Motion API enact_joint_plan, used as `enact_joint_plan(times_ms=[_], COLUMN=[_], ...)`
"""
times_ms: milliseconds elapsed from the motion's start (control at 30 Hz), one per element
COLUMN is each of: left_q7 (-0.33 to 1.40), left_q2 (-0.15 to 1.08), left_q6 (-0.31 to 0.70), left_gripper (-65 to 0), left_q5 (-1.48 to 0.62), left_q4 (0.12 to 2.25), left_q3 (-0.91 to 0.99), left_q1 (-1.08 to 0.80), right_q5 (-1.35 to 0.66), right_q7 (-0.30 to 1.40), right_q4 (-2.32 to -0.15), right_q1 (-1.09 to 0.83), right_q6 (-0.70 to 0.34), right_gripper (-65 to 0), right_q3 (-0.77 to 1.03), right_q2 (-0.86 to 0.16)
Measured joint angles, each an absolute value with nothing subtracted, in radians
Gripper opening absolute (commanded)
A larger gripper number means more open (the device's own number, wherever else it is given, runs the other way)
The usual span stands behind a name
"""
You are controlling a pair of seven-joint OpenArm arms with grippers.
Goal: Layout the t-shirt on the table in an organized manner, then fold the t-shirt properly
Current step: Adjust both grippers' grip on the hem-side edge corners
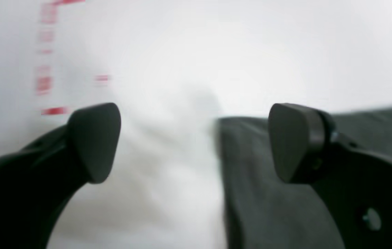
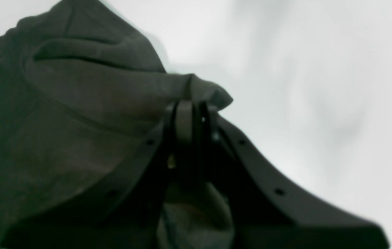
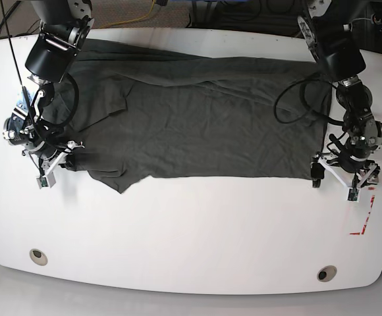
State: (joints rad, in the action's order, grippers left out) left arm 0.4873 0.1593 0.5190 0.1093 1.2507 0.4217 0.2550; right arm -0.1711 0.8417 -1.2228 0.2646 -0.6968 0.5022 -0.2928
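The shirt [image 3: 204,125] lies long from left to right across the top half of the table [image 3: 191,230], the left gripper [image 3: 336,176] wide open at its right corner, the right gripper [image 3: 62,161] pinching its left corner.

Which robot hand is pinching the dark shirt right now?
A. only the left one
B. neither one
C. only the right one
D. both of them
C: the right end effector is shut on a fold of the t-shirt, while the left end effector stands wide open with nothing between its fingers.
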Motion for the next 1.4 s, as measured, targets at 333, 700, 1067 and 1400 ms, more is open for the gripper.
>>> enact_joint_plan(times_ms=[333, 700, 1067, 1400], left_q7=[0.498, 0.501, 0.486, 0.471], left_q2=[0.154, 0.153, 0.154, 0.154], left_q6=[0.613, 0.656, 0.693, 0.694], left_gripper=[0.0, 0.0, 0.0, 0.0], left_q5=[0.111, 0.11, 0.105, 0.099], left_q4=[1.074, 1.064, 0.999, 0.999], left_q3=[0.421, 0.418, 0.419, 0.419], left_q1=[0.317, 0.328, 0.328, 0.315], right_q5=[-0.17, -0.171, -0.171, -0.171], right_q7=[0.839, 0.839, 0.839, 0.839], right_q4=[-1.222, -1.222, -1.222, -1.222], right_q1=[0.265, 0.265, 0.265, 0.265], right_q6=[-0.696, -0.697, -0.697, -0.697], right_gripper=[-62.5, -62.5, -62.5, -62.5], right_q3=[0.503, 0.5, 0.5, 0.5], right_q2=[-0.292, -0.291, -0.291, -0.291])
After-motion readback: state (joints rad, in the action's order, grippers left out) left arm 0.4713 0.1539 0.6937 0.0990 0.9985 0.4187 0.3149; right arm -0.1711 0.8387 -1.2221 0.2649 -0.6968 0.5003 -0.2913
